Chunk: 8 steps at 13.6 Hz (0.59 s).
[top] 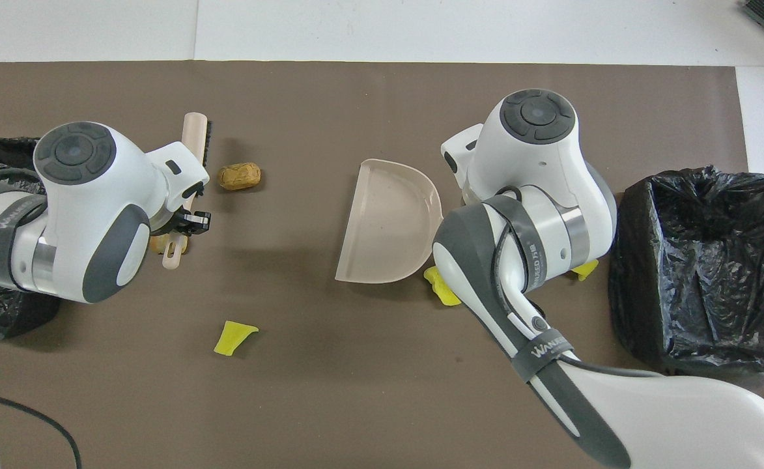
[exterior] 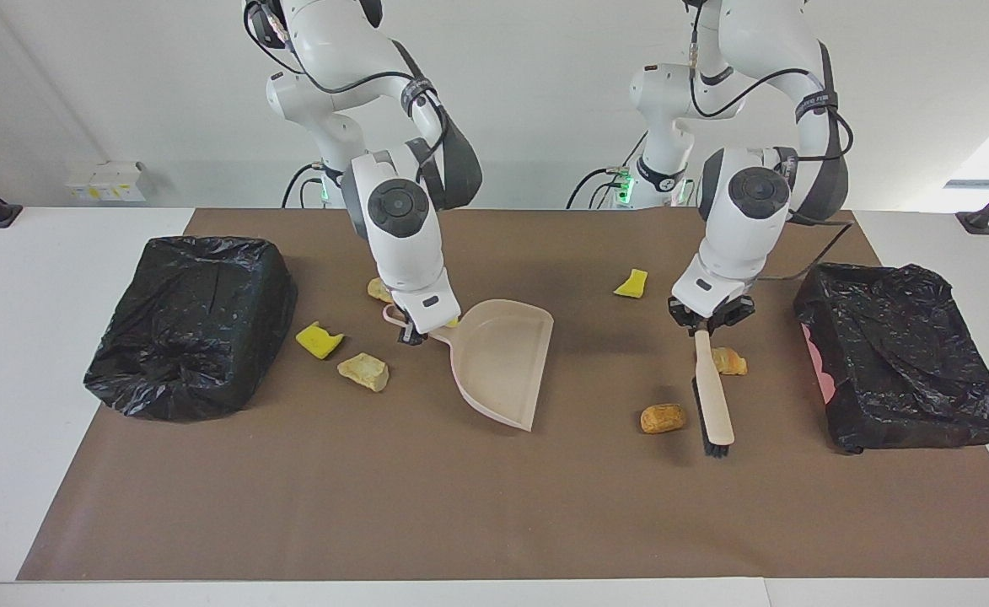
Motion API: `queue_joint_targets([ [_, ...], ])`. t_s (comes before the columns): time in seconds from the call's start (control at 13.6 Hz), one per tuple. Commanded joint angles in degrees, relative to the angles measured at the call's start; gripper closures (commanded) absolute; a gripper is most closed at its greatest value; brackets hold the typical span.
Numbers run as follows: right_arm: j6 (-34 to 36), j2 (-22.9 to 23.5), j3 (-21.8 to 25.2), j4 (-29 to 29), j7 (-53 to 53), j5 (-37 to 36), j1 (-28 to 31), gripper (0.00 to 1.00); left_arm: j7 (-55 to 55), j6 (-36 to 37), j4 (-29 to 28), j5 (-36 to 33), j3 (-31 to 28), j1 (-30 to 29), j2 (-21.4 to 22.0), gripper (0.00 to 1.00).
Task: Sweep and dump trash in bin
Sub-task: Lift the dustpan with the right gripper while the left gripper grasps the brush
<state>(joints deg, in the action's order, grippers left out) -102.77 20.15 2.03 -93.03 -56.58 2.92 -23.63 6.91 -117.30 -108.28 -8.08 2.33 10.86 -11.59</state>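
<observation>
Facing view: brush bristles point away from robots.

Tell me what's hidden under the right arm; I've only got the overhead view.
Observer: A tan lump lies there, beside a yellow sponge.
Operator: Is the right pincer on the dustpan?
Observer: Yes, the right pincer is shut on the handle of the dustpan.
Operator: And under the left arm?
Observer: A bread piece lies right beside the brush that the left pincer holds.
</observation>
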Motion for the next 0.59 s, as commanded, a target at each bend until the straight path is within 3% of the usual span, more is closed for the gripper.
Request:
queue_joint_targets([
  [0.0,-6.96,-6.78,-0.62,-11.27,-3.62,-0.81,-1.84,1.0,-7.76,-1.26,3.86,-0.8,0.83,-4.96,-3.25,1.0],
  [0.22,-12.71,-7.32,-0.54,-14.82,-3.28,-0.98,-4.48,1.0,-8.66,-2.41,3.34,-0.27,1.1,-4.88,-5.11,1.0],
  [0.52,-14.65,-6.88,-0.54,-16.22,-3.1,-1.16,-4.67,1.0,-20.51,-1.36,1.93,-0.1,1.36,-4.27,-4.5,1.0],
])
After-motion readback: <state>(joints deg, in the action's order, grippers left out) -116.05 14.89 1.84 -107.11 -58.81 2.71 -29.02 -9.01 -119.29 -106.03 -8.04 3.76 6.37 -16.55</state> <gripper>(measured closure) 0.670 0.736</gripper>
